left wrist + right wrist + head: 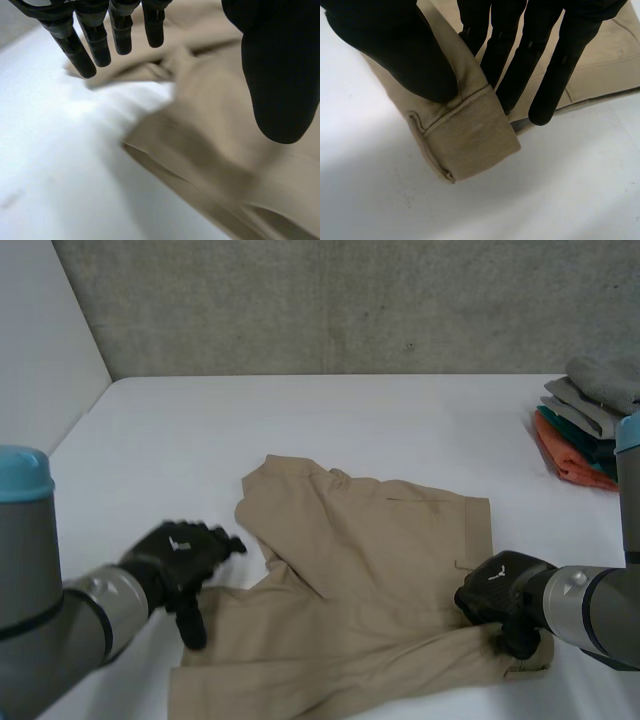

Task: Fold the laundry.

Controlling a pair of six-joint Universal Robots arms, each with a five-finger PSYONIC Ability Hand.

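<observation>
A beige garment [370, 580] lies rumpled and partly folded on the white table [300, 430]. My left hand [178, 562] hovers open just above the cloth's left edge, fingers [95, 42] spread and the thumb [280, 75] apart, holding nothing. My right hand [500, 600] is at the cloth's near right corner. There its thumb [395, 50] and fingers [545, 65] pinch a hemmed end [465, 135], lifted slightly off the table.
A stack of folded clothes [590, 420], grey on top, teal and orange below, sits at the far right edge. A grey wall runs behind the table.
</observation>
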